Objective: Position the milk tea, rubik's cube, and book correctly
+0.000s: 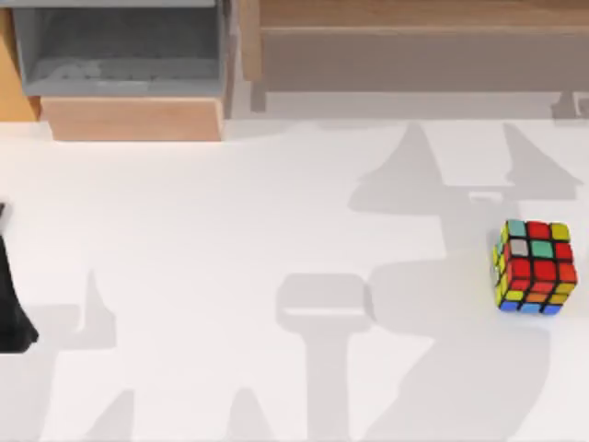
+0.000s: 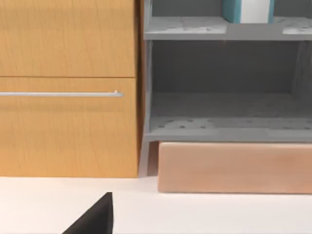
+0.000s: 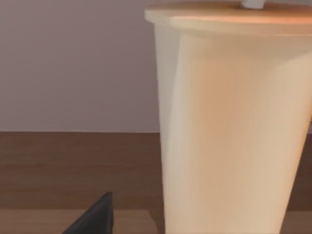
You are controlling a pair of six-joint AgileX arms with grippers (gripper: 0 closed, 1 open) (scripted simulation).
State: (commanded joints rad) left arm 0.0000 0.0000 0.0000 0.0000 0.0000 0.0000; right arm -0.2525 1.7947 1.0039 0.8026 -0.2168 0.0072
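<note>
Cube: you see the rubik's cube [image 1: 535, 267] on the worktop [image 1: 230, 276] at far right, nearer your right arm | right claw: close before milk tea [image 3: 229, 122], fingers' state I cannot tell | left arm [image 1: 11, 304]: parked at left edge

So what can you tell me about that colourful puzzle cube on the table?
The rubik's cube is a small 3x3 puzzle with black grid lines and scrambled stickers: red, yellow, teal, orange, blue and one grey-white. It looks like glossy plastic. It sits flat on the white table near the top view's right edge, turned slightly, with nothing else touching it.
</note>
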